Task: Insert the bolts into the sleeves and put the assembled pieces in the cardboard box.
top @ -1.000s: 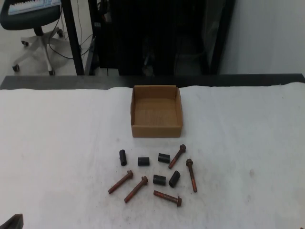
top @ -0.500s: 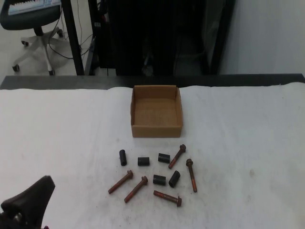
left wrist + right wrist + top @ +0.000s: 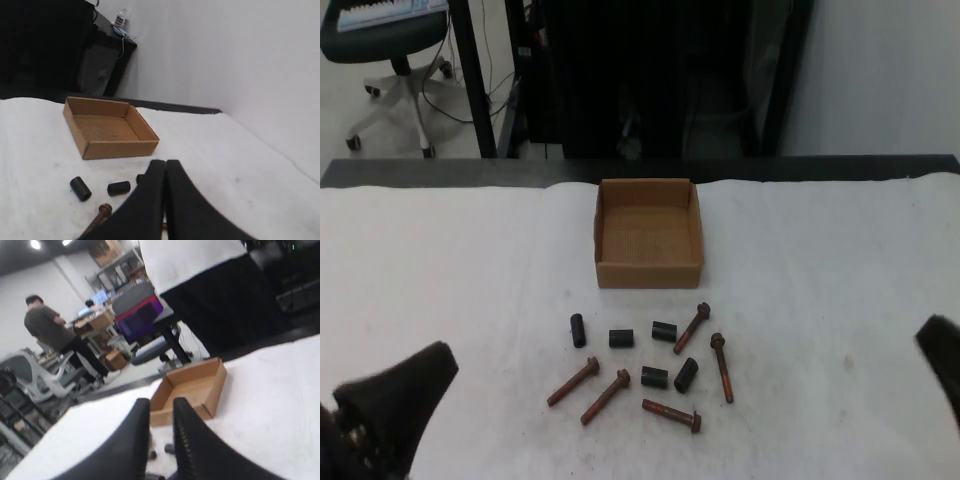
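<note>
The open cardboard box [image 3: 648, 235] sits mid-bench on the white cloth, with nothing inside. Nearer to me, several short black sleeves [image 3: 621, 338] and several rusty bolts [image 3: 605, 396] lie scattered, all apart from one another. My left gripper [image 3: 390, 410] hovers at the near left, short of the parts. In its wrist view the left gripper [image 3: 161, 167] is shut and holds nothing, with the box [image 3: 107, 127] and three sleeves [image 3: 80, 188] beyond it. The right arm [image 3: 942, 365] shows at the near right edge. My right gripper [image 3: 161, 405] has a narrow gap between its fingers and faces the box [image 3: 192, 387].
The white cloth [image 3: 830, 270] covers the bench to both sides of the parts. The bench's dark back edge [image 3: 450, 170] runs behind the box. An office chair [image 3: 390, 60] and dark racks stand on the floor beyond.
The left gripper has risen into the high view from the bottom left corner and moved forward. The right arm has just appeared at the right edge. The parts have not moved.
</note>
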Motion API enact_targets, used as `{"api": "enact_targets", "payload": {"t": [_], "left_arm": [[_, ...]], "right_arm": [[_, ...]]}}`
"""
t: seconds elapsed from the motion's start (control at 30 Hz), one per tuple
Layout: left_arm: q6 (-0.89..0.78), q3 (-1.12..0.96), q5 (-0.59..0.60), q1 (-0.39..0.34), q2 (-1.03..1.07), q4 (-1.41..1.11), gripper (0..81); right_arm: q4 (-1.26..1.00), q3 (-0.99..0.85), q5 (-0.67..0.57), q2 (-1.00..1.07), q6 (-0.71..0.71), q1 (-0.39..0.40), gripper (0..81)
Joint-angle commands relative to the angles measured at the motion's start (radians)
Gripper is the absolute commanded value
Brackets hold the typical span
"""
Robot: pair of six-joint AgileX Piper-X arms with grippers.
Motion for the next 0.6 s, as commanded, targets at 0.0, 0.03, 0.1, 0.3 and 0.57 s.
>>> {"api": "enact_targets", "payload": {"t": [0.0, 0.03, 0.1, 0.3, 0.57], "left_arm": [[0.238, -0.164, 0.028, -0.005, 0.184, 0.107, 0.6], [0.311, -0.202, 0.028, -0.005, 0.239, 0.167, 2.1], [0.401, -0.31, 0.028, -0.005, 0.381, 0.284, 9.5], [0.501, -0.609, 0.042, -0.027, 0.767, 0.494, 44.0], [0.611, -0.859, -0.048, -0.213, 1.141, 0.687, 45.1]], "right_arm": [[0.0, -0.073, -0.055, 0.091, -0.047, 0.001, 27.4], [0.003, -0.116, -0.083, 0.157, -0.087, 0.001, 28.1], [0.008, -0.204, -0.143, 0.294, -0.153, 0.001, 28.1], [0.274, -0.549, -0.204, 0.653, -0.454, 0.001, 28.1], [0.497, -0.804, -0.172, 0.91, -0.691, 0.019, 28.1]]}}
